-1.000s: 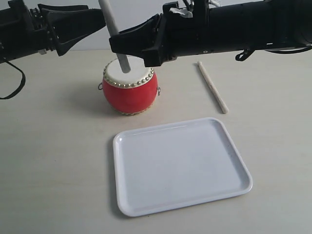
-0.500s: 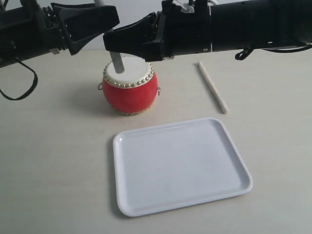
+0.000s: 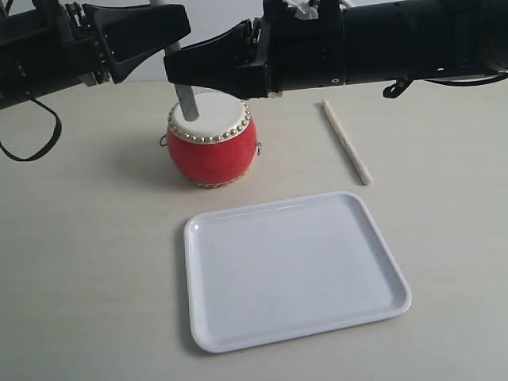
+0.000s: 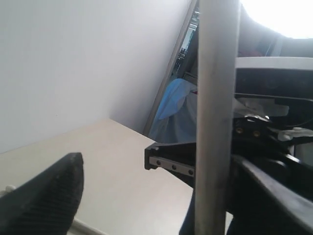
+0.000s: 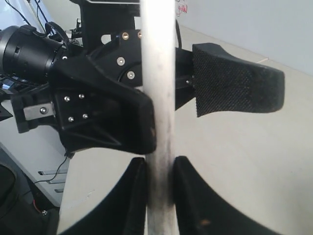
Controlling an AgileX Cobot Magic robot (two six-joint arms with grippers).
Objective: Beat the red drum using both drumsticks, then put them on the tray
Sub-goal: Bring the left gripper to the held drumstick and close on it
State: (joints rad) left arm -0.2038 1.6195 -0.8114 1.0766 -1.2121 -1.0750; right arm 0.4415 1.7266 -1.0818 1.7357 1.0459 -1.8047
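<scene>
Right gripper (image 3: 181, 70) clamps a stick (image 3: 187, 101) upright, tip well above the drum (image 3: 213, 147), far left of the tray (image 3: 294, 270); left gripper (image 3: 178, 28) gapes wide beside it, holding nothing; other stick (image 3: 346, 144) lies right; handover looks likely; left must close.

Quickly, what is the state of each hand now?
Left hand: open.
Right hand: closed on the upright drumstick.
</scene>
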